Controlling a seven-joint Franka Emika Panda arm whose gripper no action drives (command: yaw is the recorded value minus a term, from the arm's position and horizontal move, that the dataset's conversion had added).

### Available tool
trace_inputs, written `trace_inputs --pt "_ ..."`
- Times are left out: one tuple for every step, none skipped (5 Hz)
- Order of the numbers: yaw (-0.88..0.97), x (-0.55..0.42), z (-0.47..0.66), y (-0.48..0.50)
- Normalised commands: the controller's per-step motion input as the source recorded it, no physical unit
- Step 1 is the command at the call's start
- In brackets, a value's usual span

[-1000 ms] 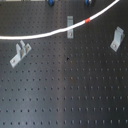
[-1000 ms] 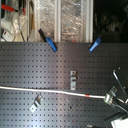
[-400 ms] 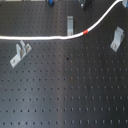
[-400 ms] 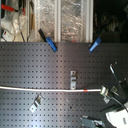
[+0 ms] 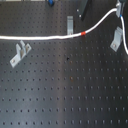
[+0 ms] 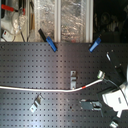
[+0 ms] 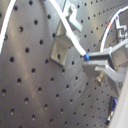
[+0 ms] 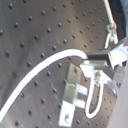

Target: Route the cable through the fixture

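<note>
The white cable (image 5: 40,37) runs from the first exterior view's left edge, past its red band (image 5: 83,33), and curves up to my gripper (image 5: 120,10) at the top right. The gripper is shut on the cable short of its end. A metal fixture bracket (image 5: 70,23) stands just behind the cable, and the cable is not inside it. In the second exterior view the cable (image 6: 45,89) passes the foot of this bracket (image 6: 73,80). In the first wrist view the cable (image 7: 67,27) crosses over a bracket (image 7: 61,44) to the blue fingertips (image 7: 87,57).
Two more brackets stand on the black perforated board, one near the first exterior view's left (image 5: 21,52) and one at its right (image 5: 116,39). Blue clamps (image 6: 50,42) and clutter line the far edge in the second exterior view. A thin wire loop (image 8: 92,102) hangs by the gripper.
The red band and the cable's right part have moved toward the first exterior view's bottom, from beyond the middle bracket to just in front of it. The gripper still holds the cable.
</note>
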Motion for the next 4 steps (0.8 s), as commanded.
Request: trace_inputs --pt "0.12 -0.154 0.01 0.142" --pt "0.35 -0.513 0.09 0.332" --pt "0.00 -0.014 0.00 -0.004" --pt "0.00 -0.003 -0.02 0.014"
